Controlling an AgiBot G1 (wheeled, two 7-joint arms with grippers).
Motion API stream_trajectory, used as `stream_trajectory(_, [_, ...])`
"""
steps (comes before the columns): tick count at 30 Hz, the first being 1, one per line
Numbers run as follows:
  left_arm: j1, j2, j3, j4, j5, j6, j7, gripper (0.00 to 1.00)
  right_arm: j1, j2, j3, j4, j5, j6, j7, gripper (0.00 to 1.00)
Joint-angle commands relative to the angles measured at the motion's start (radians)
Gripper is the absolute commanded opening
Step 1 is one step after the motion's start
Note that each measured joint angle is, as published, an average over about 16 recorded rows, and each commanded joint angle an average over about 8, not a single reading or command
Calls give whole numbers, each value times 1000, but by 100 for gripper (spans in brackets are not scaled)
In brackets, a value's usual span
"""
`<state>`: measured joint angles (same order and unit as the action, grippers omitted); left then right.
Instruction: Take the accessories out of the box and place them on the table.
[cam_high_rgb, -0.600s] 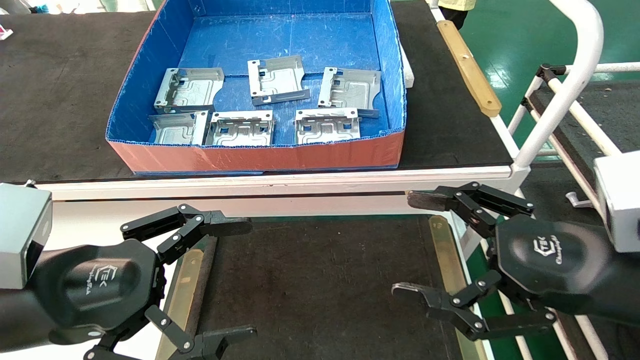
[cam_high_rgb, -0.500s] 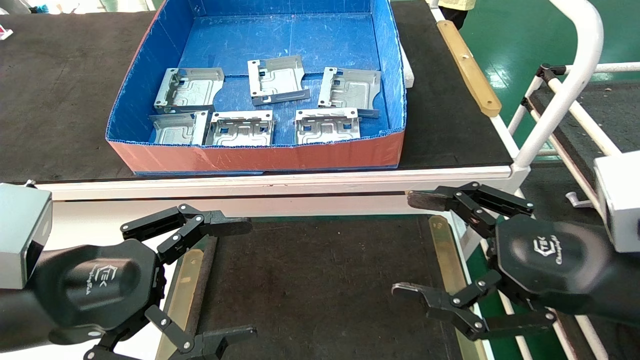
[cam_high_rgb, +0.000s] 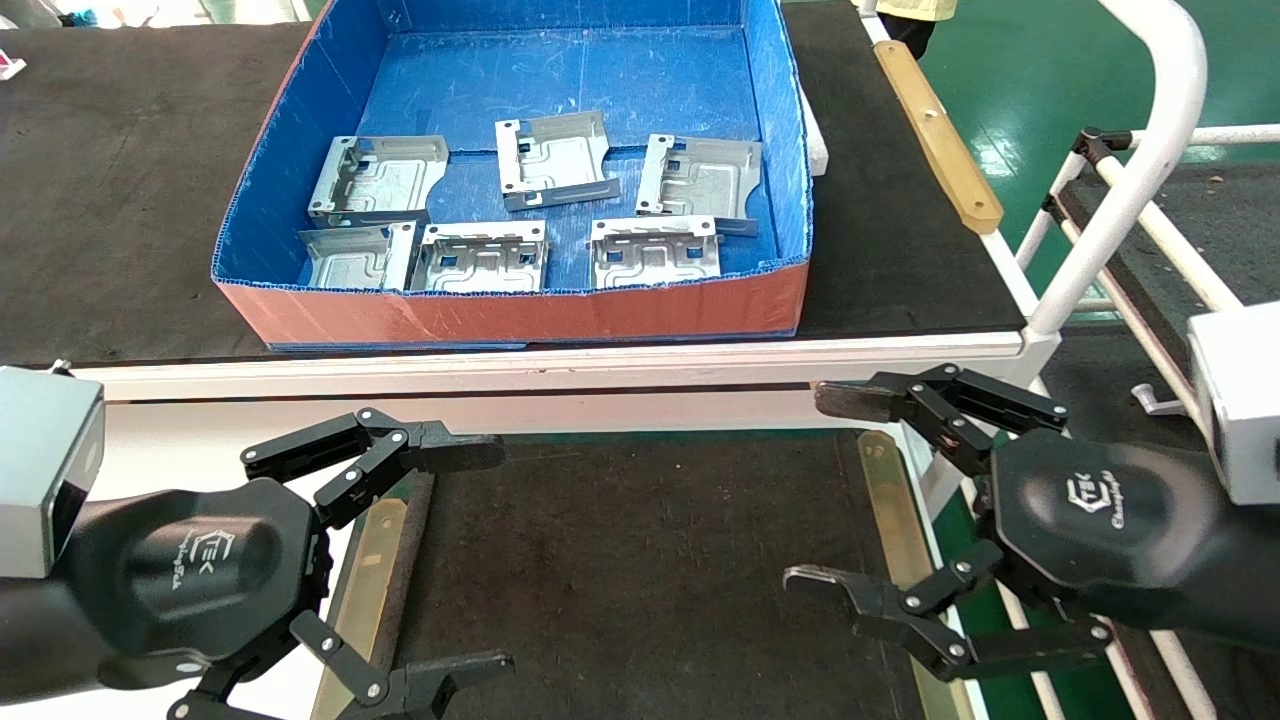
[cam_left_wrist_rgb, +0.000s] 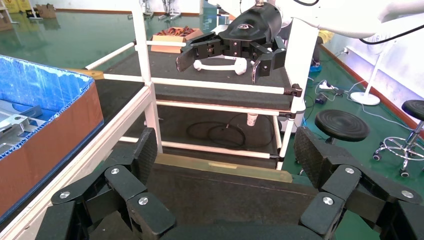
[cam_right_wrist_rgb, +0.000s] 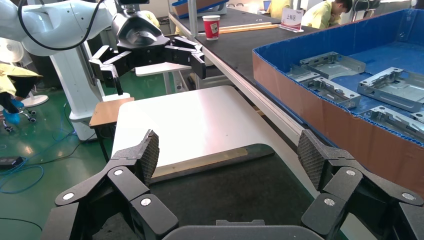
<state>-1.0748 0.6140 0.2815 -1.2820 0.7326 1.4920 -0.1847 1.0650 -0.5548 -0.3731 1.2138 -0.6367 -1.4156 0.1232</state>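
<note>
Several silvery metal plates lie in the blue box (cam_high_rgb: 770, 120), among them one at the front right (cam_high_rgb: 655, 252) and one at the back left (cam_high_rgb: 378, 178); some show in the right wrist view (cam_right_wrist_rgb: 395, 89). The box stands on the black bench behind the dark mat (cam_high_rgb: 640, 560). My left gripper (cam_high_rgb: 485, 560) is open and empty over the mat's left edge. My right gripper (cam_high_rgb: 822, 490) is open and empty over the mat's right edge. Both hang in front of the box, apart from it.
The bench's white front rail (cam_high_rgb: 550, 362) runs between mat and box. Brass strips (cam_high_rgb: 890, 520) flank the mat. A white tube frame (cam_high_rgb: 1130, 180) and a lower shelf stand at the right. A red paper cup (cam_right_wrist_rgb: 212, 26) stands on the bench.
</note>
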Motion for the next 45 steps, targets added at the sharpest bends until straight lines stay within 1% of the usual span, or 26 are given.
stream_trajectory(1, [0, 0, 0, 0, 0, 0, 0, 100, 0, 0, 0, 0, 0, 0, 0, 100])
stream_trajectory(9, [-3, 5, 2, 4, 9, -11, 0, 100, 0, 0, 0, 0, 0, 0, 0, 100])
stream_trajectory(16, [-50, 42, 16, 35, 70, -93, -13, 100, 0, 0, 0, 0, 0, 0, 0, 100])
stream_trajectory(23, [-158, 111, 51, 111, 179, -206, -38, 100, 0, 0, 0, 0, 0, 0, 0, 100])
stream_trajectory(36, [-411, 300, 143, 340, 398, -413, -89, 100, 0, 0, 0, 0, 0, 0, 0, 100])
stream_trajectory(41, [-476, 353, 183, 423, 498, -519, -126, 100, 0, 0, 0, 0, 0, 0, 0, 100])
stream_trajectory(45, [-508, 382, 211, 460, 565, -593, -166, 100, 0, 0, 0, 0, 0, 0, 0, 100])
